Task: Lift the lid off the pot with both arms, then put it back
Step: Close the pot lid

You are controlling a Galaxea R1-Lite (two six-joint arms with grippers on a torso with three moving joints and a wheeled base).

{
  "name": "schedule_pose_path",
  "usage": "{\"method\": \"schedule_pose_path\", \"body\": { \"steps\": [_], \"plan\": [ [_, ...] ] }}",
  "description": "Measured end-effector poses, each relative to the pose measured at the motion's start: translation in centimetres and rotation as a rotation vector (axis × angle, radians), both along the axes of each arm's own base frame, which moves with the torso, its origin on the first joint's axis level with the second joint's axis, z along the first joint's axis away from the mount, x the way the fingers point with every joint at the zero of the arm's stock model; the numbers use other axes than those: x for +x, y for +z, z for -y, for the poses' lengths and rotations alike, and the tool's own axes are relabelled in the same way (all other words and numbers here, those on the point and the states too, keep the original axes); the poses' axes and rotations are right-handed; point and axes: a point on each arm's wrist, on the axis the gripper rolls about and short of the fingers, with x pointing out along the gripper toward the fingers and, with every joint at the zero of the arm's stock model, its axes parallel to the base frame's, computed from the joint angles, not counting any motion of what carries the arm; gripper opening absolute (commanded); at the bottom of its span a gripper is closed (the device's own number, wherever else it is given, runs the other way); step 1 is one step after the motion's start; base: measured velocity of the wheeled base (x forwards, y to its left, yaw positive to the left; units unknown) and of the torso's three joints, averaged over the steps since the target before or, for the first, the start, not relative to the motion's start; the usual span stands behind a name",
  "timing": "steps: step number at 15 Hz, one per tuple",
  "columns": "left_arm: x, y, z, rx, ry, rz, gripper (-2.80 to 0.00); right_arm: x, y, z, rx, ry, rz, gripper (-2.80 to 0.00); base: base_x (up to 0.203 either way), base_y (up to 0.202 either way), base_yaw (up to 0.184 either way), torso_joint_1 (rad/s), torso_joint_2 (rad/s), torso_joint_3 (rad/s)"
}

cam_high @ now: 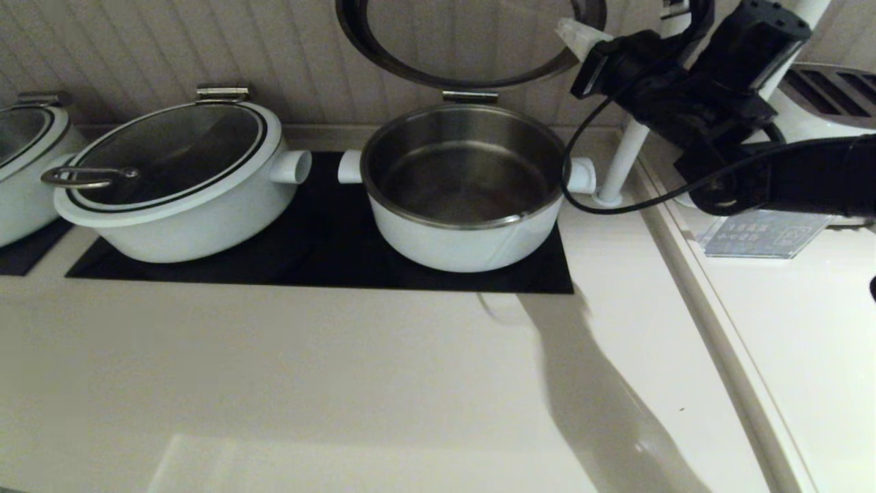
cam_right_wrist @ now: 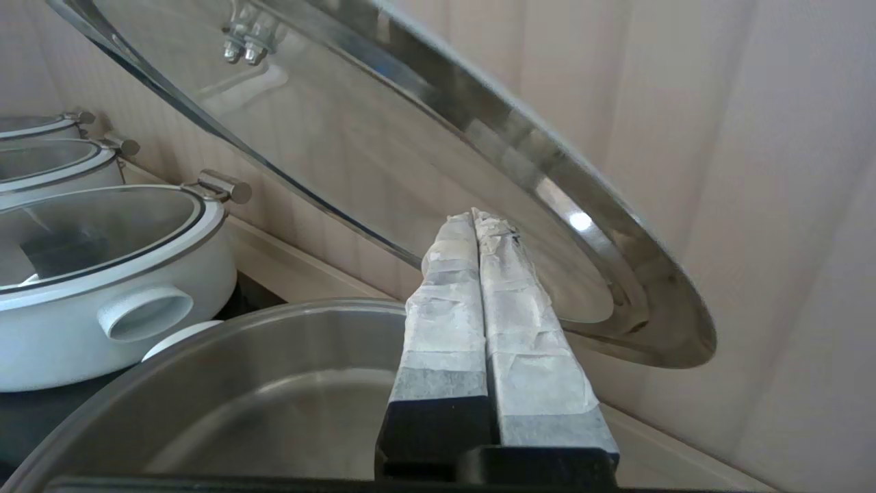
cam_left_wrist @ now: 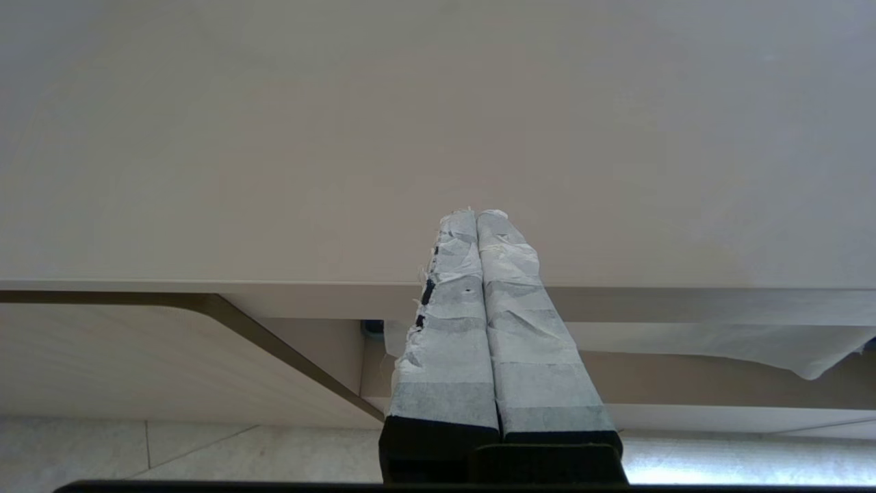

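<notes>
Bare table (cam_high: pixel 342 383) lies nearest in my head view; beyond it the pot (cam_high: pixel 465 226) stands open, the lid (cam_high: pixel 472 65) tipped up at its 12 o'clock. Left wrist: my left hand (cam_left_wrist: pixel 477 218) is closed, empty. Right wrist: my right hand (cam_right_wrist: pixel 473 220), closed, empty, points at the lid's underside.

Four round white pots stand in a row on the counter (cam_high: pixel 342 383). One, the steel-lined pot (cam_high: pixel 465 192), is open just below the right tool (cam_right_wrist: pixel 477 216). Three stay covered: a wider pot (cam_high: pixel 178 185) and two beyond it. Four glass lids: one raised (cam_high: pixel 472 41), three closed.
</notes>
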Motion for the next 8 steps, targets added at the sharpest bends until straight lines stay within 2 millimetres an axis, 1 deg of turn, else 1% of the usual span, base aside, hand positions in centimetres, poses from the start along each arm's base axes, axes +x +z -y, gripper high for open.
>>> {"method": "schedule_pose_path", "body": {
  "steps": [4, 8],
  "plan": [
    [0.0, 0.0, 0.0, -0.001, 0.0, 0.0, -2.8, -0.8, -0.5, 0.3, -0.017, 0.0, -0.052, -2.8, 0.0, 0.0, 0.0, 0.0, 0.0, 0.0],
    [0.0, 0.0, 0.0, 0.0, 0.0, 0.0, -2.8, -2.2, 0.1, 1.2, -0.025, -0.012, -0.075, -2.8, 0.0, 0.0, 0.0, 0.0, 0.0, 0.0]
  ]
}}
